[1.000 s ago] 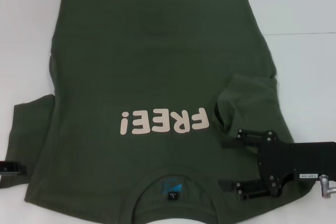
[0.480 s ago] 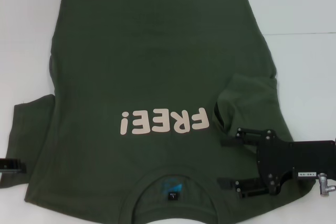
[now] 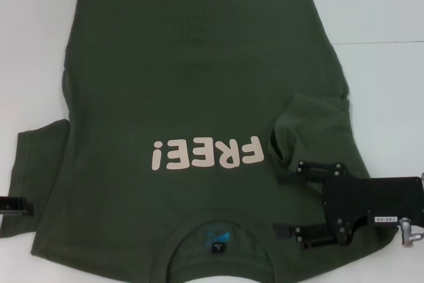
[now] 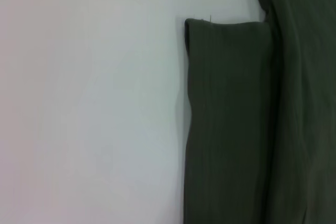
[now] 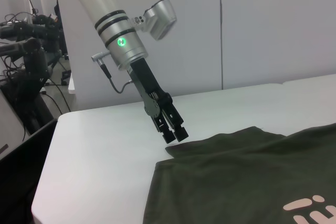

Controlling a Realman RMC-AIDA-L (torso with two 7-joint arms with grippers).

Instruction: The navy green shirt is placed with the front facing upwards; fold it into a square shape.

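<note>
Shirt [image 3: 192, 97] spread flat on a white table [image 3: 384, 4], front up, pink "FREE!" lettering [image 3: 207, 153] across the chest and black neck label [image 3: 218, 246] inside the collar at the near edge. Right sleeve [image 3: 311, 130] folded inward onto the body, just beyond the right gripper [image 3: 285, 205]. That gripper low over the shirt's right shoulder, jaws spread wide, nothing between them, fingertips toward the lettering and collar; whether touching the cloth, unclear. Left gripper [image 5: 175, 134] out past the left sleeve [image 3: 36, 170], right at that sleeve's outer edge (only a sliver of it visible at the head view's border), fingers open in the right wrist view, with no cloth seen between them. Left sleeve lying flat on the table in the left wrist view, its hem straight, the shirt's body beside it. Far hem of the shirt well away from both grippers.
</note>
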